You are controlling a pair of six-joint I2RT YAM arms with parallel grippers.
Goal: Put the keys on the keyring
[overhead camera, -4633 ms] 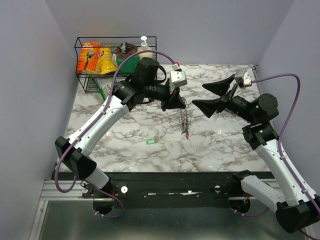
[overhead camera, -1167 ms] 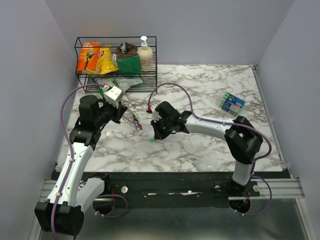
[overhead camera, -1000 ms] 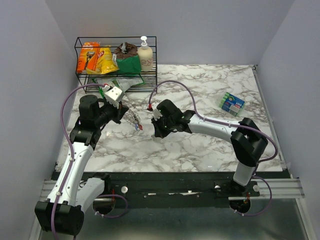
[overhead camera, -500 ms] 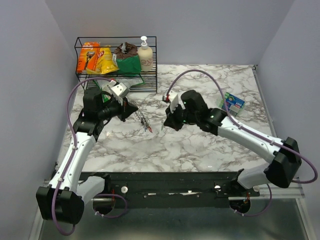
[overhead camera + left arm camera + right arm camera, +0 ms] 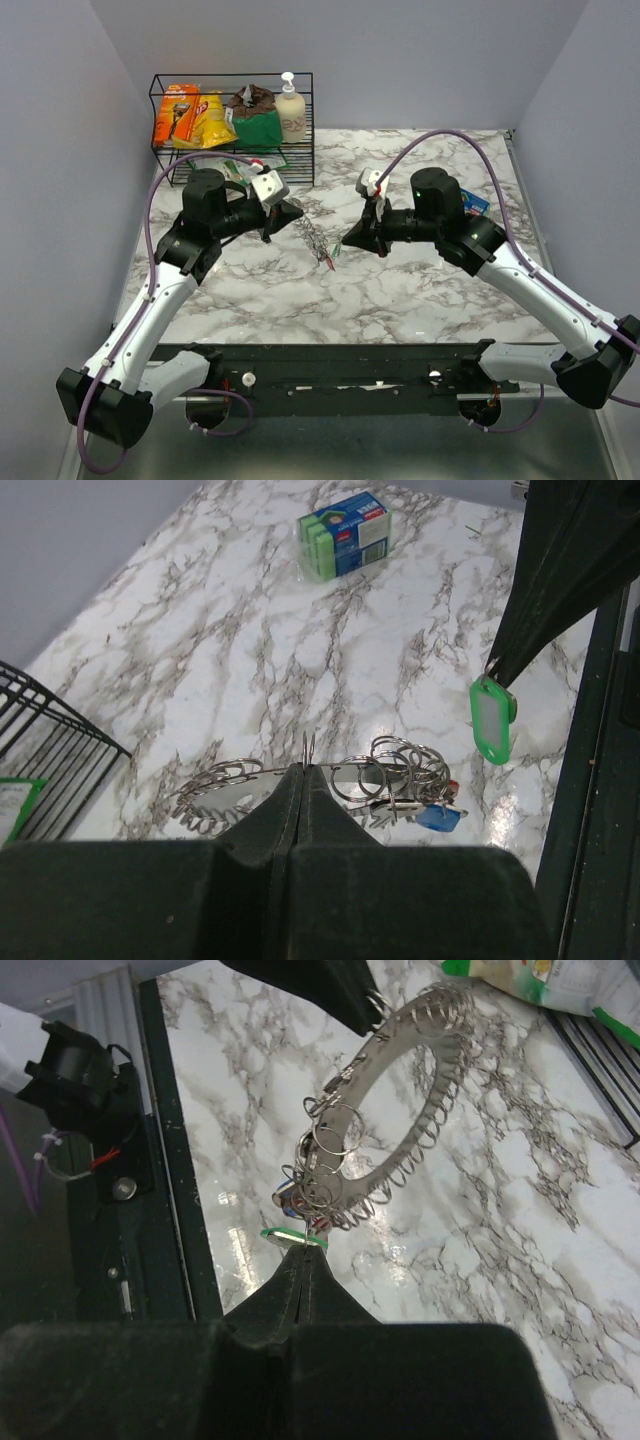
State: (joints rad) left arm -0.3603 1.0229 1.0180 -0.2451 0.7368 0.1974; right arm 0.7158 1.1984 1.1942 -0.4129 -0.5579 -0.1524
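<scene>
The keyring [image 5: 314, 237], a metal ring strung with many small silver rings and keys, hangs tilted above the marble table from my left gripper [image 5: 296, 212], which is shut on its top edge [image 5: 305, 763]. A blue tag [image 5: 436, 818] and a red one hang in the cluster at its lower end. My right gripper [image 5: 346, 244] is shut on a green-tagged key [image 5: 293, 1237], held right beside that lower cluster [image 5: 315, 1175]. In the left wrist view the green tag [image 5: 492, 716] dangles from the right fingers [image 5: 560, 590].
A black wire rack [image 5: 305, 150] with snack packets and a soap bottle stands at the back left. A green packet [image 5: 236, 168] lies in front of it. A green-and-blue sponge pack [image 5: 345, 535] sits at the right, partly behind my right arm.
My left gripper has carried the keyring to the right, toward the table's middle. The right arm has swung out to the right, keeping the green key up near the keyring's lower end.
</scene>
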